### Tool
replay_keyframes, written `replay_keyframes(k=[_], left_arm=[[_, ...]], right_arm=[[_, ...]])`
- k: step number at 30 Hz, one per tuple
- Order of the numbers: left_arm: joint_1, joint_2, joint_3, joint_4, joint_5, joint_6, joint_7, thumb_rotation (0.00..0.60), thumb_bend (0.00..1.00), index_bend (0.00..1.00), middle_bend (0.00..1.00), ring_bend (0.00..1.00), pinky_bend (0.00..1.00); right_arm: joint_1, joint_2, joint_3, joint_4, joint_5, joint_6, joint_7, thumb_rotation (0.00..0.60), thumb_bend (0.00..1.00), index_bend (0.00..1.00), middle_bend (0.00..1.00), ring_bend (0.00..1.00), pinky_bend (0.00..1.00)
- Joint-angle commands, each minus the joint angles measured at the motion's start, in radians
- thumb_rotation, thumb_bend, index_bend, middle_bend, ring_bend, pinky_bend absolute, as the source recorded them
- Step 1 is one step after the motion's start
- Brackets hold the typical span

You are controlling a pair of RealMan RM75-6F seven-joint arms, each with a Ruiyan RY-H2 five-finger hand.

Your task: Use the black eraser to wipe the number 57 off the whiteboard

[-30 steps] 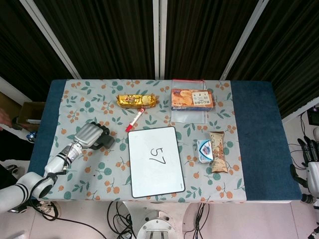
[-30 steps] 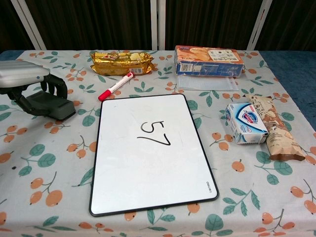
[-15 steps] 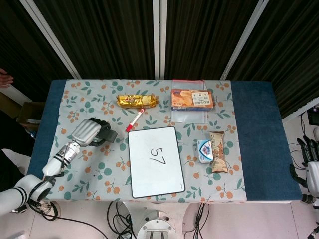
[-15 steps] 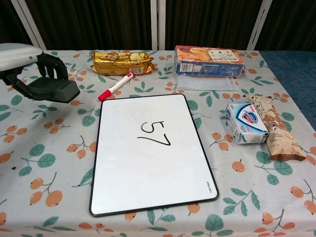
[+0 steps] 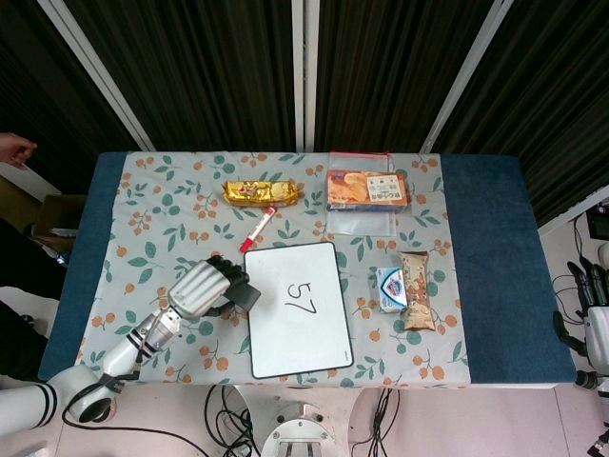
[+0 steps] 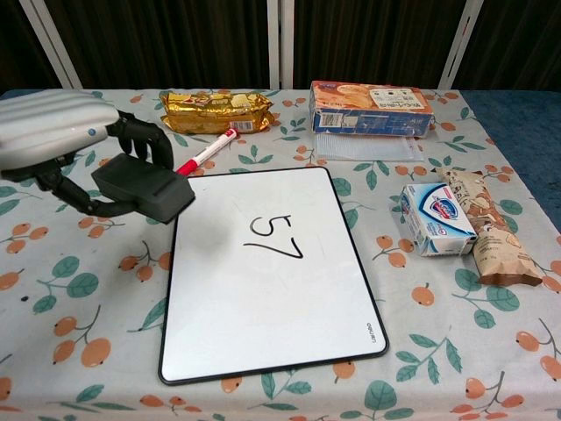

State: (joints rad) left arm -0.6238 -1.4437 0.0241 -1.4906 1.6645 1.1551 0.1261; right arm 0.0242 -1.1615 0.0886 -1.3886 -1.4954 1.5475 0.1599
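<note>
The black eraser [image 6: 143,186] is gripped by the left robot hand [image 6: 54,132]; it should be lowered flat onto the 57 [image 6: 274,237].

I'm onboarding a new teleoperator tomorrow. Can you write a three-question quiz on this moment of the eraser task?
1. True or false: the 57 is already wiped off the whiteboard.
2. Which hand holds the eraser? A) left B) right C) neither
3. Fill in: the red marker lies between the whiteboard and the ____ snack pack.

Key:
1. False; the digits are intact.
2. A; the left hand grips it at the board's left edge, while the right hand hangs off the table.
3. Gold.
</note>
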Motion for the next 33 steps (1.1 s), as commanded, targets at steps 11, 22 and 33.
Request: replay_keyframes(k=[11, 22, 33], left_arm=[[-0.022, -0.174, 0.004, 0.002, 0.034, -0.049, 0.149, 0.600, 0.34, 0.60, 0.59, 0.49, 0.42], [-0.024, -0.271, -0.012, 0.105, -0.001, -0.068, 0.186, 0.600, 0.36, 0.61, 0.60, 0.50, 0.42], [-0.040, -0.318, -0.027, 0.161, -0.017, -0.080, 0.177, 0.600, 0.45, 0.61, 0.61, 0.50, 0.43]], right_arm=[[-0.019, 0.005, 0.004, 0.022, 0.014, 0.017, 0.035, 0.600, 0.35, 0.00, 0.00, 0.00, 0.00], [-0.024, 0.005, 0.003, 0.040, 0.015, 0.018, 0.058, 0.600, 0.35, 0.00, 0.00, 0.00, 0.00], [-0.028, 0.006, 0.003, 0.046, 0.014, 0.021, 0.066, 0.600, 0.35, 0.00, 0.00, 0.00, 0.00]])
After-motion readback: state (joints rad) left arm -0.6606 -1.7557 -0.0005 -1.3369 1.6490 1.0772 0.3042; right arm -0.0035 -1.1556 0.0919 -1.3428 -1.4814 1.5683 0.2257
